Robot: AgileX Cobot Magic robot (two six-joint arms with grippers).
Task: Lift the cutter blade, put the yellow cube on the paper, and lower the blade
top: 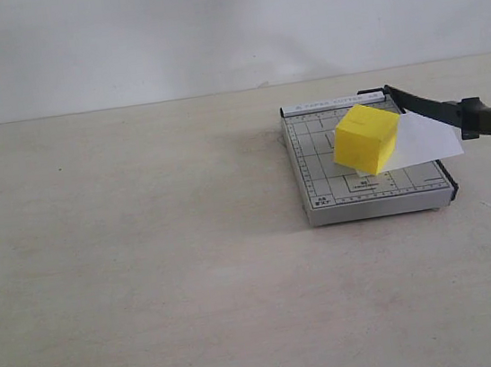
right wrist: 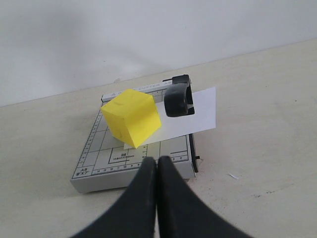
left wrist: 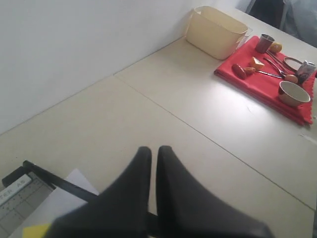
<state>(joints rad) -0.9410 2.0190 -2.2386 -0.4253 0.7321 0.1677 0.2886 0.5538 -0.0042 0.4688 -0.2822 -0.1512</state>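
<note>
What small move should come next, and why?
Probably bring the right gripper, fingers shut and empty, onto the cutter blade handle and push down: the yellow cube already sits on the paper, and the blade stands raised.

Left end effector point(left wrist: 153, 150), black jaws pressed together, right end effector point(right wrist: 157, 161), black jaws likewise closed tip to tip

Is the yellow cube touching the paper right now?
Touching. The right wrist view shows the cube sitting on the paper, with white sheet sticking out from under it on the right side.
</note>
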